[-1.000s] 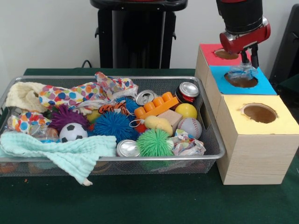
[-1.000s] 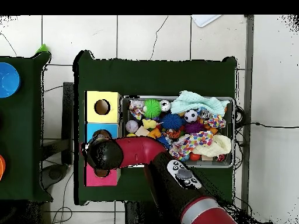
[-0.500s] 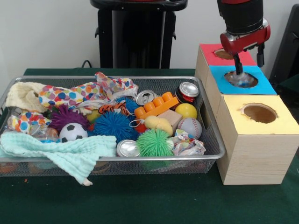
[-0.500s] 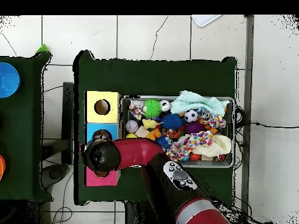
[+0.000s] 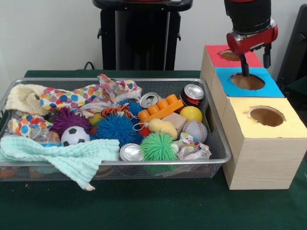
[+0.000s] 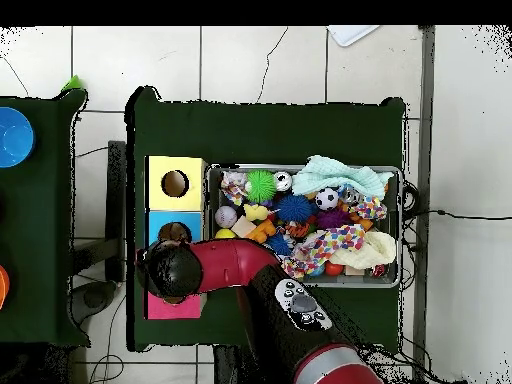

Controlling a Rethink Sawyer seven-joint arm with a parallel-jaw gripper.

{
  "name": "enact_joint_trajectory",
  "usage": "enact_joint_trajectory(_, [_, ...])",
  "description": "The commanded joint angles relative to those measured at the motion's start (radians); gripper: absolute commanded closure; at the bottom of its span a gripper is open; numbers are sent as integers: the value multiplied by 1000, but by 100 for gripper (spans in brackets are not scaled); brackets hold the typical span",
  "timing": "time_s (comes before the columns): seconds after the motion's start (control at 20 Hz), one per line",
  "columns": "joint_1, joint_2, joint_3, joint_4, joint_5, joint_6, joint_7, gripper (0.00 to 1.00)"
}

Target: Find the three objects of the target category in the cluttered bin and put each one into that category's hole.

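My gripper (image 5: pixel 255 61) hangs open and empty just above the hole (image 5: pixel 247 81) of the blue-topped box (image 5: pixel 268 88); the opening looks dark and bare. In the overhead view my wrist (image 6: pixel 172 268) covers the gripper and part of the blue box (image 6: pixel 160 224). The wire mesh bin (image 5: pixel 168 163) lies to the left, full of toys; it also shows in the overhead view (image 6: pixel 402 225). One transparent crinkly container (image 5: pixel 42 137) with a bluish glint lies at the bin's left end, half under the mint cloth (image 5: pixel 72 155). No other such container shows.
The red-topped box (image 5: pixel 216 56) stands behind the blue one, the yellow-topped box (image 5: pixel 266 139) in front. Silver cans (image 5: pixel 131 152) (image 5: pixel 194 92), dotted paper wads (image 5: pixel 192 149), spiky balls and a cream cloth (image 5: pixel 24 98) fill the bin. The black pedestal (image 5: pixel 139 38) stands behind.
My gripper held a transparent container over the blue box's hole, then opened. The container dropped into the hole and is out of sight. My gripper has stayed at the same height.
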Motion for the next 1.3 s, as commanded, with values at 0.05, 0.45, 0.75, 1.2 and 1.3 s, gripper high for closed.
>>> enact_joint_trajectory(0.05, [-24, -52, -21, -19, 17, 86, 113, 0])
enact_joint_trajectory(0.45, [-66, -124, 7, -20, 23, 197, 50, 0])
enact_joint_trajectory(0.75, [-116, -135, 15, -63, -15, 260, -18, 0])
enact_joint_trajectory(1.2, [-191, -132, 34, -122, -80, 303, -102, 0])
enact_joint_trajectory(1.3, [-201, -131, 27, -139, -95, 311, -105, 0])
